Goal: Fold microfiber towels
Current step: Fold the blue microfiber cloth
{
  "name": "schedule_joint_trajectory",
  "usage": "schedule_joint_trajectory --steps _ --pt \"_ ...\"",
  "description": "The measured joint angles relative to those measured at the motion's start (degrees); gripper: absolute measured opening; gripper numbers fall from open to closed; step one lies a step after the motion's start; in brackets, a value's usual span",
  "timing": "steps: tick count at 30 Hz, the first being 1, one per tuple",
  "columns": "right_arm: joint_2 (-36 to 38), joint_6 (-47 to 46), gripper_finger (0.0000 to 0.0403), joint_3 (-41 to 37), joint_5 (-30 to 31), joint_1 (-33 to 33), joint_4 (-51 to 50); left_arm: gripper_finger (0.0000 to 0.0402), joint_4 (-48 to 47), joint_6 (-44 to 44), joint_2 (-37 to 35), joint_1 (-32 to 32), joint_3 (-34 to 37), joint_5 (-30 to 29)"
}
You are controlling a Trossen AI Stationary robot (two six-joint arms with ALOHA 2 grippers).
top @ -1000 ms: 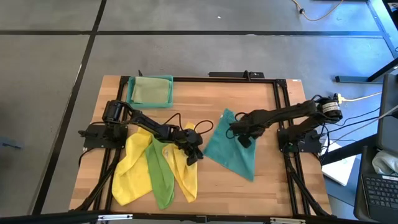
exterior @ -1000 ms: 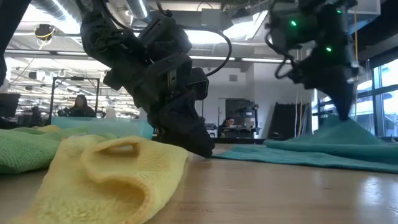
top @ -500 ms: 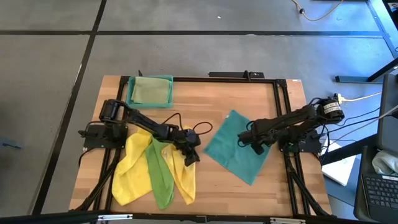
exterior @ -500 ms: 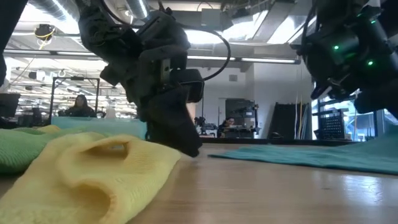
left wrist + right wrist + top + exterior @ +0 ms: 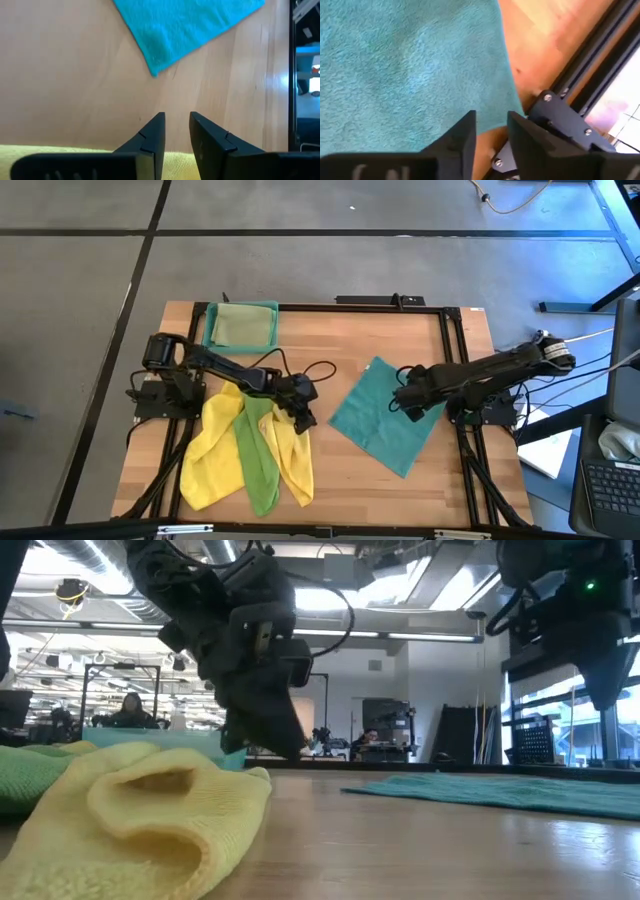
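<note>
A teal towel (image 5: 380, 425) lies spread flat on the table right of centre, one corner pointing at the near edge. My right gripper (image 5: 410, 408) hovers open well above the towel's right part (image 5: 405, 65), fingers pointing down. On the left, two yellow towels (image 5: 210, 455) (image 5: 293, 460) lie crumpled with a bright green towel (image 5: 258, 460) between them. My left gripper (image 5: 175, 131) hangs open by a narrow gap over the right yellow towel's far edge, with bare wood showing between its fingers. A pale olive towel (image 5: 242, 326) lies in the tray.
The teal tray (image 5: 242, 308) stands at the far left corner. Black frame rails (image 5: 570, 115) run along the table's edges, close to my right gripper. Bare wood (image 5: 340, 480) shows between the towel heap and the teal towel, and along the far side.
My right gripper has drawn the teal towel's raised part toward the table's right edge, let it go and risen; the towel, peaked before, now lies flat and spread. My left gripper has lifted off the table beside the yellow towel and gone slightly toward the far left.
</note>
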State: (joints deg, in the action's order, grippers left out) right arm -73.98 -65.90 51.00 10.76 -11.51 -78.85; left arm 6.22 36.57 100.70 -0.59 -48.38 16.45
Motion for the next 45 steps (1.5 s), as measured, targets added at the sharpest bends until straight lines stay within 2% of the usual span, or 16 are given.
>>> schedule_joint_trajectory --steps 4,7,11,14,18,23,25,28,33,38,41,45 --pt "2.56 0.23 0.0162 0.00 0.18 0.00 1.87 0.0081 -0.39 2.14 -1.02 0.73 0.00 -0.88" --pt "5.22 3.18 0.0183 -0.02 0.13 -0.62 8.36 0.0081 -0.04 3.35 -1.81 1.17 -0.04 -0.84" --pt "7.81 17.05 0.0192 -0.02 -3.61 -3.14 18.92 0.0081 -0.24 3.61 -3.25 1.50 -0.11 -1.11" --pt "7.92 28.61 0.0192 -0.02 -5.92 -6.91 22.51 0.0081 0.03 3.53 -4.73 1.85 -0.14 -3.28" --pt "7.48 37.21 0.0193 -2.93 -9.21 -12.95 29.80 0.0081 0.80 3.40 -7.06 2.34 -0.15 -5.88" --pt "6.19 37.40 0.0193 -10.48 -16.87 -20.82 49.46 0.0081 0.72 2.80 -10.89 2.46 -0.17 -9.23" --pt "4.47 34.08 0.0193 -11.59 -16.80 -23.99 55.81 0.0081 0.68 1.53 -12.57 2.46 -0.17 -9.49" --pt "0.59 30.64 0.0193 -10.76 -16.03 -28.30 60.15 0.0081 0.48 -0.38 -14.30 2.46 -0.27 -9.51" --pt "-10.01 28.74 0.0193 -3.72 -16.00 -33.79 57.37 0.0081 -1.42 -3.38 -16.82 2.46 -0.20 -8.29" --pt "-22.32 28.51 0.0193 5.83 -14.33 -35.77 40.68 0.0082 -3.35 -4.14 -17.85 2.11 -0.24 -6.39" --pt "-26.79 28.66 0.0193 9.41 -10.03 -36.47 37.89 0.0082 -3.89 -3.75 -18.26 1.18 -0.24 -6.79" --pt "-28.65 26.17 0.0193 10.56 -3.40 -37.97 38.54 0.0082 -4.27 0.08 -18.26 -0.11 -0.24 -8.45"
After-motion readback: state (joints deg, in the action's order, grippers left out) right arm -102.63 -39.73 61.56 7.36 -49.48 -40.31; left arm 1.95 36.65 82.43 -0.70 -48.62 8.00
